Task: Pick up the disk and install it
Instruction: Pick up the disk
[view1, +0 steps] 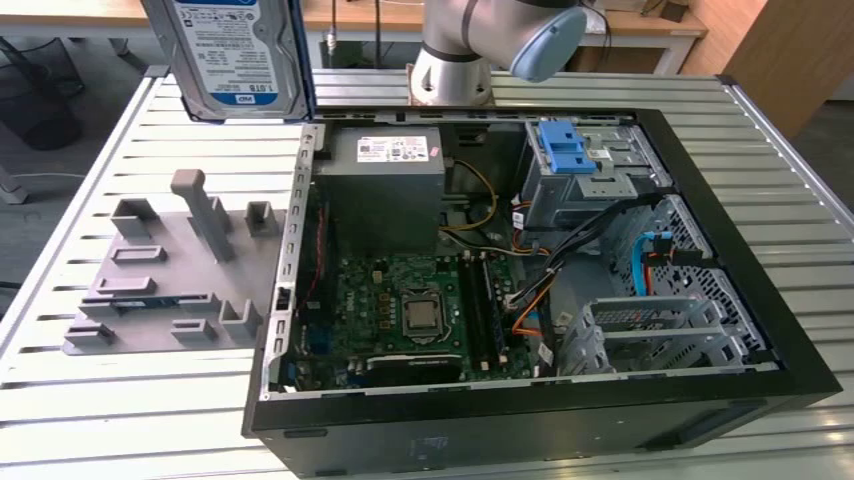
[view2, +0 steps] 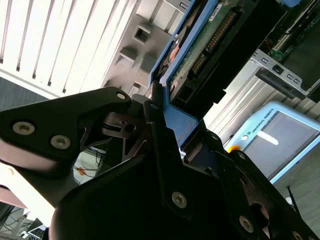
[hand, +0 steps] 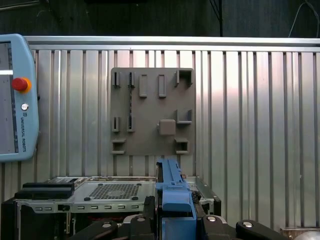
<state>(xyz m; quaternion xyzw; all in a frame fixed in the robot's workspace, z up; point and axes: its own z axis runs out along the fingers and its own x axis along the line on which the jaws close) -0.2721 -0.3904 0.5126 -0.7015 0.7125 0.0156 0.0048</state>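
While black fingers (view2: 157, 145) pinch blue carrier (hand: 172, 182) from both sides, gripper (hand: 175, 212) sits clamped on disk (view1: 230, 50). Disk upright in air, label facing exterior camera, toward exterior view's left, clear of slatted table (view1: 80, 420). Grey fixture plate (view1: 160, 270) flat on table below, just beside open computer case (view1: 534, 420). Inside case: power supply (view1: 387, 180), motherboard (view1: 414, 310), drive cage (view1: 594, 175) with blue latch at far corner on exterior view's right. Teach pendant (hand: 15, 100) on table, apart from plate.
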